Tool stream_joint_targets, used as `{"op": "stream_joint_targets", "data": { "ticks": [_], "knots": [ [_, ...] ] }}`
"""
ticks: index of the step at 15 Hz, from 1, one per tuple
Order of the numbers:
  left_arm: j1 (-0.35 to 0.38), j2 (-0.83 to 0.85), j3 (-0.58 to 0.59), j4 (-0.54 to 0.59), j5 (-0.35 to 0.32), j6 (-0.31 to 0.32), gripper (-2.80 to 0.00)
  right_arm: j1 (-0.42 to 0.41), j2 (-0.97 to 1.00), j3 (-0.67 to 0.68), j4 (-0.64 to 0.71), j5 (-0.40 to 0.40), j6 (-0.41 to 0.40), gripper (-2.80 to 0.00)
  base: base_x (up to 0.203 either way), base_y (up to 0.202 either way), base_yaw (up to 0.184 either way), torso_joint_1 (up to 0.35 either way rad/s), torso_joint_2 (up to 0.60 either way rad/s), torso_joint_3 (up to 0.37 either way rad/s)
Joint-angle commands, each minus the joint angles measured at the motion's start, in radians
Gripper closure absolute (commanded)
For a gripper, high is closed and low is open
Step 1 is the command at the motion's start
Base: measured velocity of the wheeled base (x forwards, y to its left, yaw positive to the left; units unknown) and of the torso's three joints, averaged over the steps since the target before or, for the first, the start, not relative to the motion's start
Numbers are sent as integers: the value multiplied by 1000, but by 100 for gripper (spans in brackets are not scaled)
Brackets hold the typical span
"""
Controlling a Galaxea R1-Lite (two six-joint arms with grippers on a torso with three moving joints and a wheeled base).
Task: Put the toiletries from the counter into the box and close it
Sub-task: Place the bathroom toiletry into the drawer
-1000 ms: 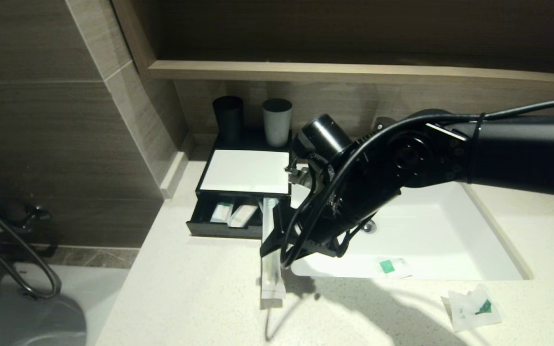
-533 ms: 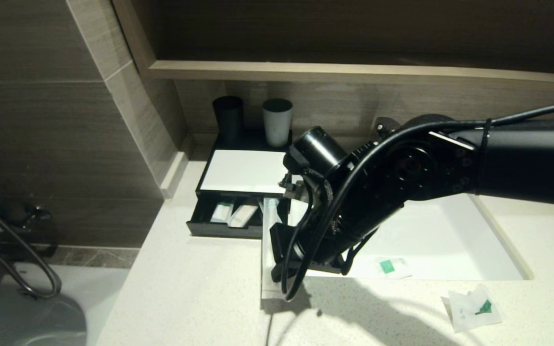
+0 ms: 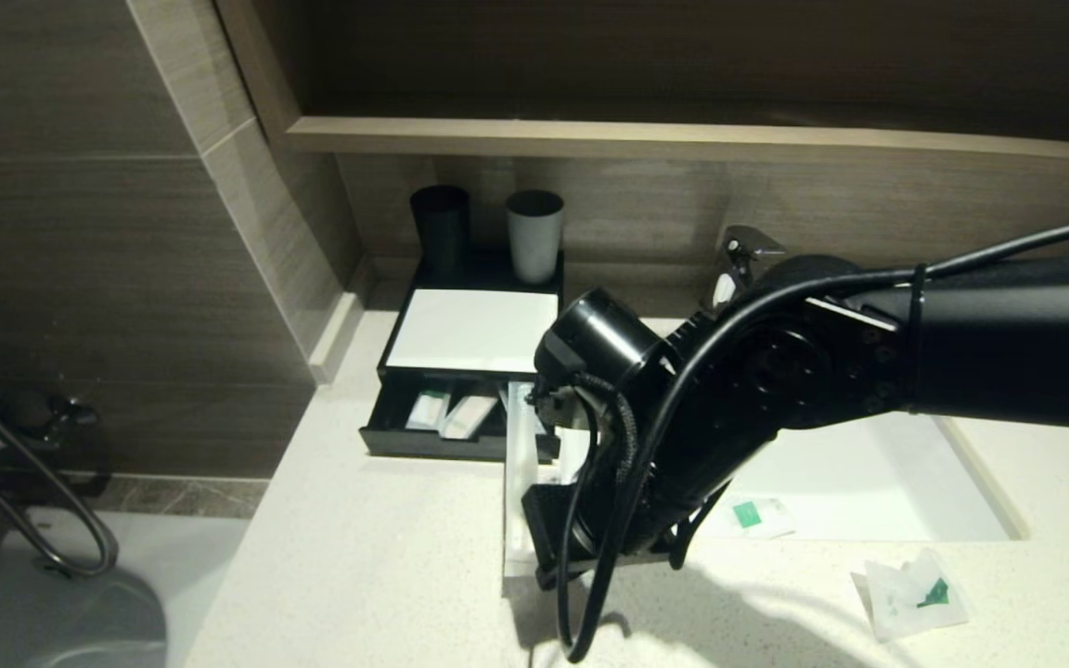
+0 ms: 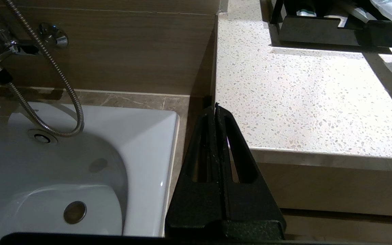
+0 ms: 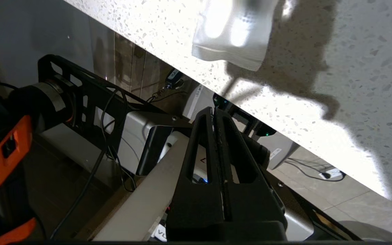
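1. In front of the low black rectangular box (image 3: 474,362), the right arm reaches across the white rectangular basin (image 3: 855,482), its wrist bent down over the front strip of the pale cream speckled stone desk (image 3: 377,566).
2. The right hand (image 5: 215,110) has its two black fingers pressed flat together with nothing between them; their tips hang above the desk, short of its front edge.
3. The left hand (image 4: 214,108) is parked higher than the desk's left corner, beside a white tub, fingers likewise pressed together and empty.
4. A long thin clear-and-white plastic packet (image 3: 518,482) lies with its long axis running from the box's open shallow black drawer (image 3: 446,422) toward the desk's front edge, one end propped on the drawer's right corner, the other flat on the desk.
5. Two smaller packets (image 3: 449,413) lie inside the drawer.
6. A small packet with a green mark (image 3: 757,516) lies in the basin; a squarish green-marked packet (image 3: 910,594) rests on the desk, well right of the box.
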Motion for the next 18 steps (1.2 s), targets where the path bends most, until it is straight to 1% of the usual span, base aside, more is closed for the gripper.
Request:
{"op": "stream_joint_targets", "data": {
  "ticks": [1, 3, 7, 10, 13, 15, 18],
  "knots": [
    [0, 0, 0, -1, 1, 0, 0, 14, 6, 2, 4, -4, -7, 0, 0, 0, 0, 0, 0, 0],
    [0, 0, 0, -1, 1, 0, 0, 29, 11, 9, 8, -42, -27, 0, 0, 0, 0, 0, 0, 0],
    [0, 1, 0, -1, 1, 0, 0, 44, 23, 22, 4, -59, -53, 0, 0, 0, 0, 0, 0, 0],
    [0, 0, 0, -1, 1, 0, 0, 67, 33, 22, 3, -100, -60, 0, 0, 0, 0, 0, 0, 0],
    [0, 0, 0, -1, 0, 0, 0, 86, 43, 14, -1, -109, -86, 0, 0, 0, 0, 0, 0, 0],
    [0, 1, 0, -1, 1, 0, 0, 97, 50, 7, -2, -117, -88, 0, 0, 0, 0, 0, 0, 0],
    [0, 0, 0, -1, 1, 0, 0, 111, 65, 5, -4, -158, -91, 0, 0, 0, 0, 0, 0, 0]
  ]
}}
